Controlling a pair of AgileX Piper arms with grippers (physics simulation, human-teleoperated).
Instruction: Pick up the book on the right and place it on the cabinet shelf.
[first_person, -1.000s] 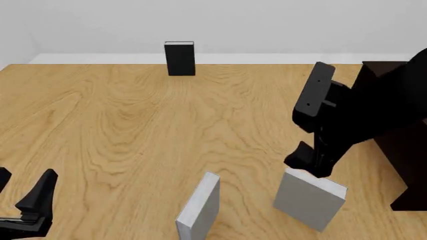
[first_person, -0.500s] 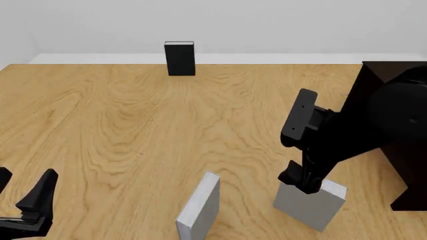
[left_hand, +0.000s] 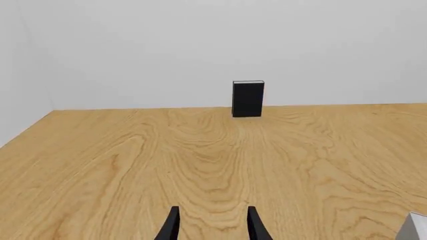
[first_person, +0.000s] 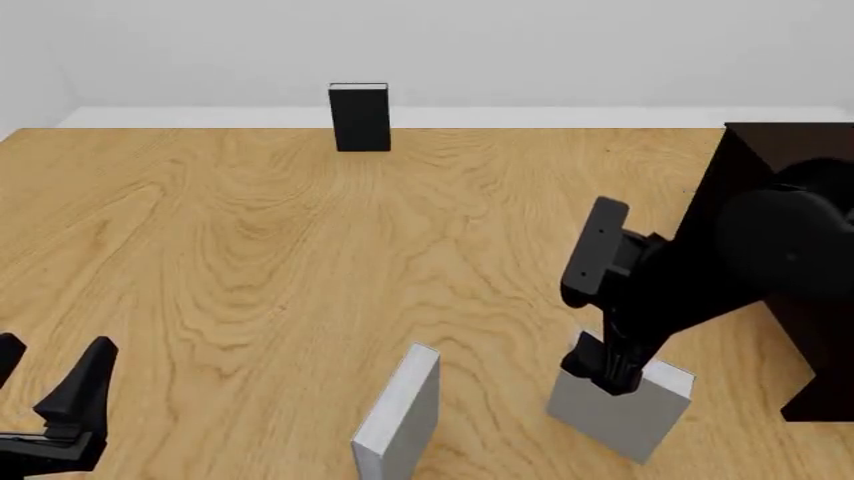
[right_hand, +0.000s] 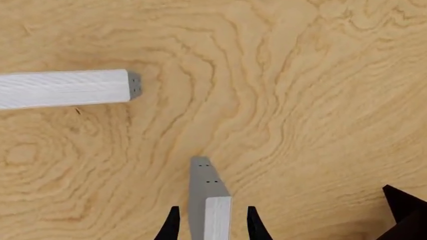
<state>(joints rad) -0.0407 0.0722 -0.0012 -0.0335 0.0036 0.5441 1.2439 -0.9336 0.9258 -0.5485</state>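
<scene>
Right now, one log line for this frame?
phase: grasp approach | right gripper: open, straddling top of upright slim light grey hardcover book | left gripper: open, idle | dark brown wooden cabinet: right of book

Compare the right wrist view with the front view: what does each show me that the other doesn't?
Only the right wrist view shows the book's top edge lying between the right gripper's jaws, one fingertip either side.

Only the front view shows the black book at the far edge and the left gripper parked near the front left.

Both show the target book, the thicker grey book beside it and the wooden table.
</scene>
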